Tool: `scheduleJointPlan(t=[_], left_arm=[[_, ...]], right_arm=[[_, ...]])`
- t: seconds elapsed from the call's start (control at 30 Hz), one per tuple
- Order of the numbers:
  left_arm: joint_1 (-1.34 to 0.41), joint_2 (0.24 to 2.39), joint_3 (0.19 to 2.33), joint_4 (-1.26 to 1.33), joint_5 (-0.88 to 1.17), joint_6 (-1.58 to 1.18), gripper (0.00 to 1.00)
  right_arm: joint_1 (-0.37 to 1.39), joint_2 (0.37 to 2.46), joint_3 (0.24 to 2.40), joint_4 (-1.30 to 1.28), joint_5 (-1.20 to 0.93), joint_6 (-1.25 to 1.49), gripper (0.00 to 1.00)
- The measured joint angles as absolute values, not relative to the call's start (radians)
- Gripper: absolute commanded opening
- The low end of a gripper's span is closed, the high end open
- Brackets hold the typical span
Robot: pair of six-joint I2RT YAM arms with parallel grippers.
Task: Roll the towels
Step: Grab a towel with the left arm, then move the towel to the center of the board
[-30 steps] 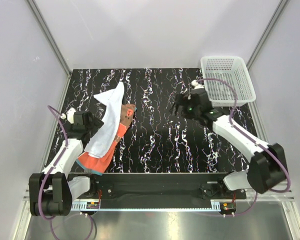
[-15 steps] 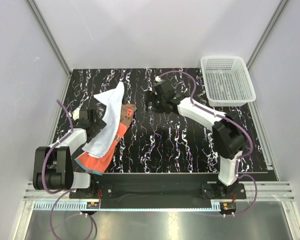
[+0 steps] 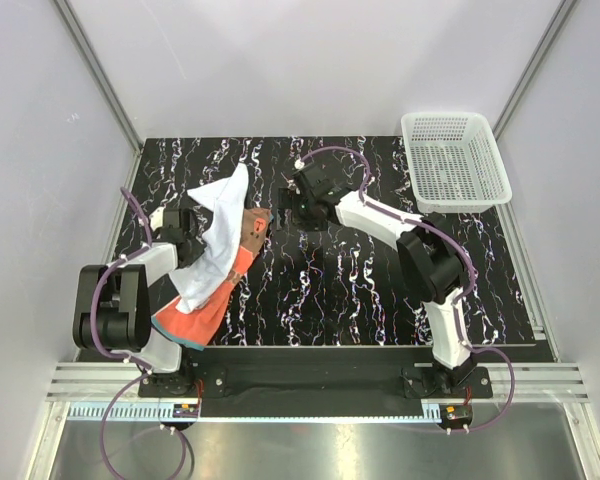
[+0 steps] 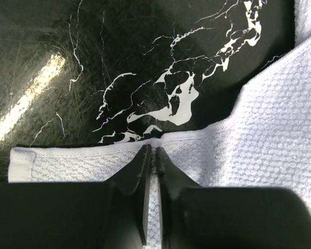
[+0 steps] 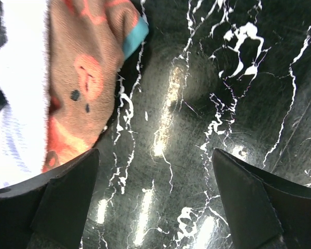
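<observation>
A white towel (image 3: 216, 235) lies diagonally over an orange-red towel (image 3: 196, 314) at the left of the table. The orange-red one's brown side (image 3: 253, 228) shows at its far end. My left gripper (image 3: 187, 247) is at the white towel's left edge. In the left wrist view its jaws (image 4: 154, 153) are shut on the hem of the white towel (image 4: 269, 140). My right gripper (image 3: 289, 209) is open just right of the brown corner, low over bare table. The right wrist view shows its fingers spread wide (image 5: 155, 155), with the brown side (image 5: 88, 67) and teal edging (image 5: 135, 38) ahead and to the left.
A white mesh basket (image 3: 456, 160) stands at the far right corner. The black marbled table (image 3: 360, 290) is bordered by grey walls on three sides. The right arm stretches diagonally across the middle.
My left gripper has shut on the white towel's edge. The right arm has swung left from near the basket to just beside the towels, still open.
</observation>
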State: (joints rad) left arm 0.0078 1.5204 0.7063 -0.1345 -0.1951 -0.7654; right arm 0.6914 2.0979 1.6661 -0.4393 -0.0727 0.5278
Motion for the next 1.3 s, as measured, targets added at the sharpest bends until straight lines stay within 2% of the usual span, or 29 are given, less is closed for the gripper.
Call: scheduleJointPlan(t=[0.07, 0.37, 0.53, 0.67, 0.8, 0.97, 1.07, 1.1, 1.17, 1.23, 1.3], left_arm=[[0.008, 1.52, 0.708, -0.136, -0.196, -0.762, 0.0], [-0.001, 1.474, 0.853, -0.253, -0.216, -0.742, 0.0], [-0.091, 1.38, 1.005, -0.283, -0.217, -0.677, 0.0], [-0.237, 1.294, 1.073, -0.299, -0.214, -0.615, 0.0], [-0.424, 1.196, 1.078, -0.336, -0.226, -0.577, 0.0], [-0.779, 1.061, 1.033, -0.361, -0.313, -0.591, 0.0], [-0.971, 0.987, 0.945, -0.366, -0.371, -0.643, 0.14], [-1.018, 0.974, 0.91, -0.365, -0.393, -0.669, 0.38], [-1.089, 0.97, 0.85, -0.375, -0.423, -0.711, 0.58], [-1.142, 0.982, 0.791, -0.395, -0.448, -0.77, 0.7], [-1.168, 0.985, 0.749, -0.432, -0.465, -0.818, 0.73]], right_arm=[[0.692, 2.108, 1.666, -0.44, -0.073, 0.528, 0.96], [0.693, 2.111, 1.662, -0.454, -0.059, 0.521, 0.97], [0.693, 2.068, 1.661, -0.531, 0.038, 0.493, 1.0], [0.67, 1.963, 1.64, -0.587, 0.101, 0.487, 0.99], [0.565, 1.77, 1.533, -0.604, 0.117, 0.496, 1.0], [0.427, 1.503, 1.404, -0.633, 0.202, 0.496, 1.0], [0.437, 1.389, 1.359, -0.648, 0.231, 0.494, 1.0], [0.443, 1.358, 1.34, -0.651, 0.239, 0.495, 1.0], [0.449, 1.33, 1.306, -0.658, 0.246, 0.498, 1.0], [0.45, 1.328, 1.265, -0.661, 0.245, 0.509, 1.0], [0.45, 1.344, 1.217, -0.666, 0.242, 0.524, 1.0]])
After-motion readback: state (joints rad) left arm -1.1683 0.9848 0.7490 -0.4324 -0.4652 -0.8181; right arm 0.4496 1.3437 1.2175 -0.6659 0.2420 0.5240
